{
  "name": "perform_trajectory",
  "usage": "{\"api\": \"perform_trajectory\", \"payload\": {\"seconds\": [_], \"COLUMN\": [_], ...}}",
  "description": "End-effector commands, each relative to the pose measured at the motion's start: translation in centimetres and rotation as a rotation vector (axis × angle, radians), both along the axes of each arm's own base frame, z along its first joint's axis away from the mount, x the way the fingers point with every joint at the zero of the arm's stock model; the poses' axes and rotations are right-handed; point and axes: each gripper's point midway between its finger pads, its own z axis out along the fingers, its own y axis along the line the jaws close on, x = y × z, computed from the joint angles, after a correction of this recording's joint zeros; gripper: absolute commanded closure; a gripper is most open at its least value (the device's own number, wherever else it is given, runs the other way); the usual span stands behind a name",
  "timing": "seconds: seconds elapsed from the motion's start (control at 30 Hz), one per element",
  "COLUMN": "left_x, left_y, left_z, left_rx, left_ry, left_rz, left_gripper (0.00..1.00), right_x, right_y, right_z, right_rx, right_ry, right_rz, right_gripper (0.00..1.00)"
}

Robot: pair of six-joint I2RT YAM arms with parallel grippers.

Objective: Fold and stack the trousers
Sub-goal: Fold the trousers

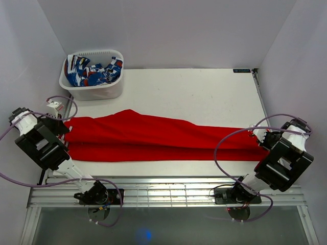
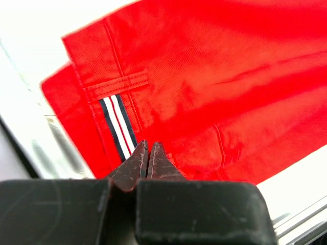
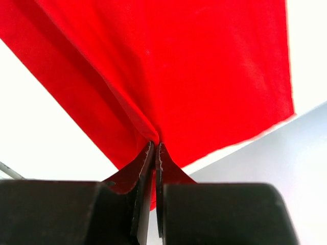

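The red trousers [image 1: 153,137] lie stretched across the table from left to right, folded lengthwise. My left gripper [image 1: 60,125] is at the waist end. In the left wrist view its jaws [image 2: 148,145] are shut at the near edge of the waistband [image 2: 153,92], beside a blue-white-red striped tab [image 2: 120,127], with cloth bunched by the tips. My right gripper [image 1: 258,136] is at the leg end. In the right wrist view it [image 3: 155,145] is shut on a pinched ridge of the red cloth [image 3: 194,76], which tents up to the tips.
A white basket [image 1: 94,92] holding blue-white-red patterned cloth [image 1: 92,71] stands at the back left corner. Bare white table [image 1: 204,97] lies behind the trousers. Grey walls close in on both sides. A metal rail [image 1: 168,191] runs along the near edge.
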Motion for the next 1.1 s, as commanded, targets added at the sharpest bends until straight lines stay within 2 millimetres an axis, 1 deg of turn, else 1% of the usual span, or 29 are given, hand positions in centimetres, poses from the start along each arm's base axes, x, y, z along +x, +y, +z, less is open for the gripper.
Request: {"api": "perform_trajectory", "payload": {"seconds": [0.0, 0.03, 0.1, 0.17, 0.2, 0.23, 0.27, 0.33, 0.37, 0.4, 0.43, 0.47, 0.5, 0.53, 0.57, 0.6, 0.63, 0.67, 0.73, 0.77, 0.8, 0.83, 0.87, 0.9, 0.93, 0.97, 1.0, 1.03, 1.07], "left_x": [0.9, 0.5, -1.2, -3.3, -4.1, -5.3, -6.0, -7.0, -8.3, -8.3, -8.9, -10.1, -10.8, -11.3, -11.6, -11.7, -11.3, -11.1, -10.2, -9.8, -9.7, -8.5, -8.0, -7.4, -6.3, -5.8, -5.5, -5.4, -5.2], "left_y": [1.9, 2.0, 2.2, 2.2, 2.3, 1.9, 2.0, 1.7, 0.5, 1.1, 0.6, -0.6, -0.2, -0.4, -0.4, -0.4, -0.1, 0.0, 0.0, 0.1, -0.4, 0.2, 0.2, 0.4, 1.1, 1.0, 1.0, 1.0, 0.5], "left_z": [8.0, 8.6, 8.6, 7.7, 7.1, 5.5, 4.4, 2.0, -0.3, -1.7, -2.9, -4.7, -6.0, -6.6, -6.8, -6.4, -5.2, -4.2, -0.8, 0.3, 1.6, 3.9, 5.2, 6.4, 8.4, 9.0, 9.3, 9.4, 8.7], "left_rx": [0.123, 0.141, 0.155, 0.139, 0.161, 0.147, 0.152, 0.154, 0.127, 0.162, 0.161, 0.13, 0.155, 0.154, 0.154, 0.14, 0.146, 0.15, 0.154, 0.163, 0.142, 0.173, 0.172, 0.158, 0.175, 0.171, 0.155, 0.148, 0.126], "left_ry": [-0.245, -0.257, -0.245, -0.196, -0.197, -0.145, -0.122, -0.078, -0.029, -0.026, -0.006, 0.035, 0.073, 0.094, 0.108, 0.1, 0.068, 0.029, -0.042, -0.069, -0.083, -0.147, -0.176, -0.189, -0.245, -0.255, -0.248, -0.241, -0.209], "left_rz": [-0.056, -0.066, -0.093, -0.1, -0.145, -0.163, -0.172, -0.192, -0.202, -0.203, -0.221, -0.233, -0.245, -0.252, -0.254, -0.239, -0.229, -0.243, -0.228, -0.231, -0.227, -0.223, -0.216, -0.163, -0.141, -0.13, -0.11, -0.103, -0.107], "left_gripper": [1.0, 1.0, 1.0, 1.0, 1.0, 1.0, 1.0, 1.0, 1.0, 1.0, 1.0, 1.0, 0.84, 0.73, 0.66, 0.59, 0.3, 0.05, 0.02, 0.02, 0.02, 0.02, 0.02, 0.02, 0.02, 0.02, 0.02, 0.03, 0.09], "right_x": [2.1, 2.1, 2.4, 2.3, 2.2, 2.0, 1.9, 1.0, 0.9, 0.7, -0.1, -0.4, -0.3, -0.4, -0.6, -0.5, -0.5, 0.1, 0.6, 1.5, 1.8, 1.4, 1.7, 2.4, 2.2, 2.5, 3.2, 3.4, 3.8], "right_y": [-2.0, -2.0, -2.2, -2.3, -2.3, -2.2, -2.1, -1.5, -1.8, -1.8, -1.2, -1.4, -1.7, -1.7, -1.7, -1.8, -1.9, -2.4, -2.5, -2.9, -2.9, -2.3, -2.0, -2.3, -1.7, -1.4, -1.7, -1.7, -1.5], "right_z": [4.1, 4.4, 4.9, 4.9, 4.6, 4.3, 4.1, 2.8, 2.6, 2.1, 0.9, 0.6, 0.4, 0.3, 0.2, 0.4, 0.6, 1.5, 2.3, 3.6, 4.2, 4.3, 5.0, 6.3, 6.6, 7.1, 8.5, 8.8, 9.0], "right_rx": [-0.066, -0.065, -0.073, -0.075, -0.074, -0.073, -0.079, -0.068, -0.096, -0.109, -0.103, -0.129, -0.149, -0.153, -0.159, -0.162, -0.16, -0.169, -0.147, -0.144, -0.134, -0.094, -0.071, -0.07, -0.037, -0.008, -0.013, -0.001, 0.027], "right_ry": [-0.11, -0.112, -0.119, -0.111, -0.105, -0.097, -0.095, -0.068, -0.071, -0.067, -0.044, -0.036, -0.042, -0.04, -0.033, -0.036, -0.035, -0.052, -0.062, -0.089, -0.094, -0.066, -0.076, -0.098, -0.082, -0.093, -0.121, -0.127, -0.134], "right_rz": [-0.033, -0.027, -0.023, -0.017, -0.015, -0.013, -0.003, 0.0, 0.001, 0.012, 0.02, 0.023, 0.029, 0.028, 0.027, 0.027, 0.017, 0.003, -0.033, -0.032, -0.031, -0.037, -0.037, -0.038, -0.043, -0.052, -0.057, -0.068, -0.08], "right_gripper": [0.92, 0.92, 0.92, 0.92, 0.92, 0.92, 0.92, 0.92, 0.92, 0.92, 0.92, 0.92, 0.92, 0.92, 0.84, 0.77, 0.69, 0.43, 0.23, 0.1, 0.06, 0.05, 0.04, 0.04, 0.04, 0.04, 0.04, 0.03, 0.03]}}
